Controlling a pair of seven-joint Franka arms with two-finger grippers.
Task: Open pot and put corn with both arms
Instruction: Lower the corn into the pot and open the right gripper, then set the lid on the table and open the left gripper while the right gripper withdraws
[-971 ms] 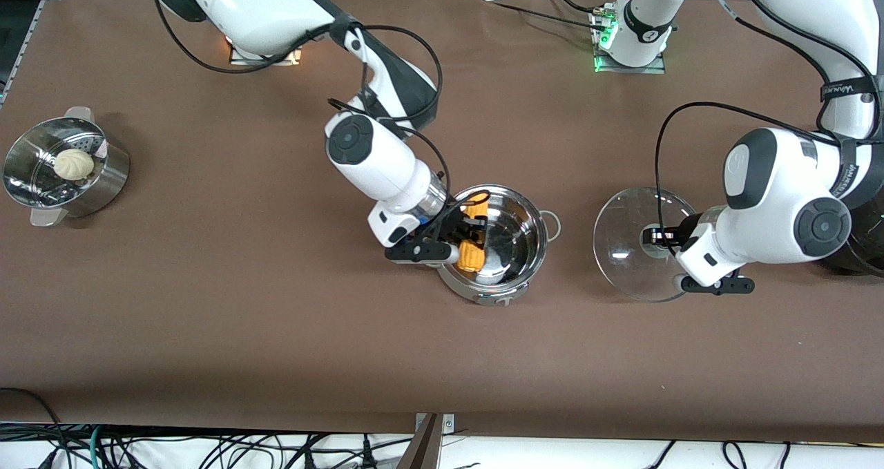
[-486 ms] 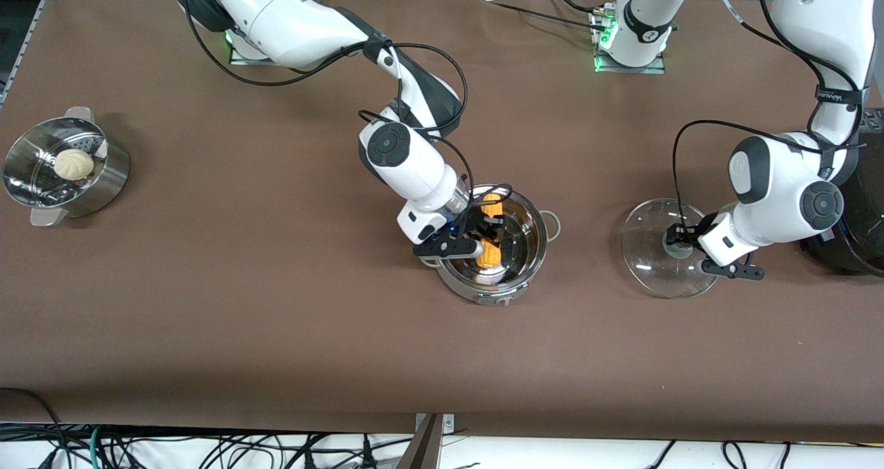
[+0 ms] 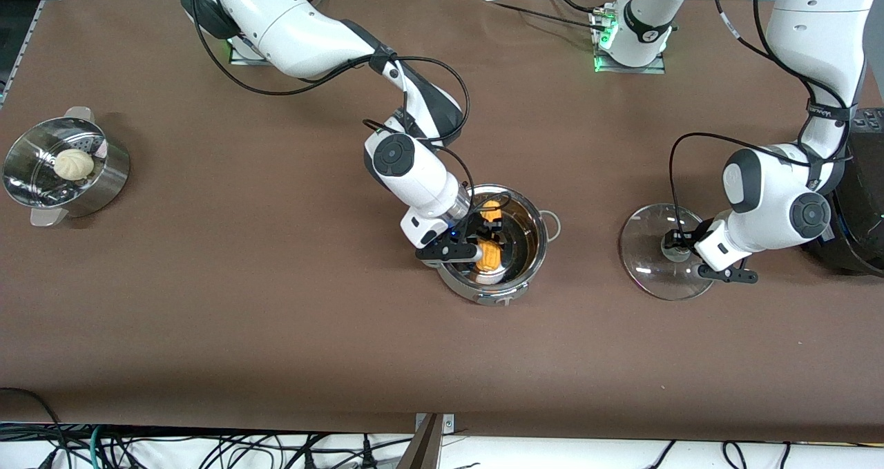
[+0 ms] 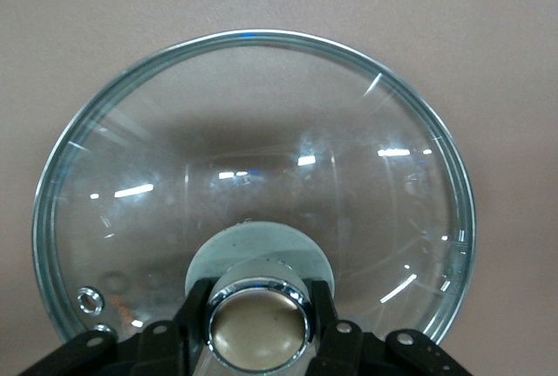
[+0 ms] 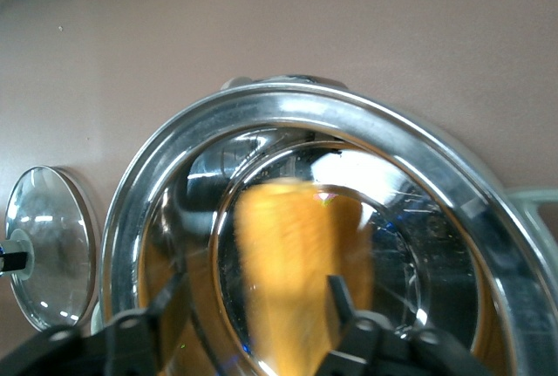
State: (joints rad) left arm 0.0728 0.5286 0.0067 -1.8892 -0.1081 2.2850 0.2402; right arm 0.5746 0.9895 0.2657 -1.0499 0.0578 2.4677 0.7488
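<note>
corn (image 3: pixel 491 253): stiff, light; grip mid-cob
right hand (image 3: pixel 489 237): in pot (image 3: pixel 532 262), fingers parted, corn blurred between
left hand (image 3: pixel 675 242): clamped on lid (image 3: pixel 646 275) knob; glass, fragile

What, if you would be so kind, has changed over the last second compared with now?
The right gripper lowered the corn into the pot and its jaws have parted. The left gripper, still shut on the knob, carried the lid toward its own end. The steamer pot and bun stayed put.
</note>
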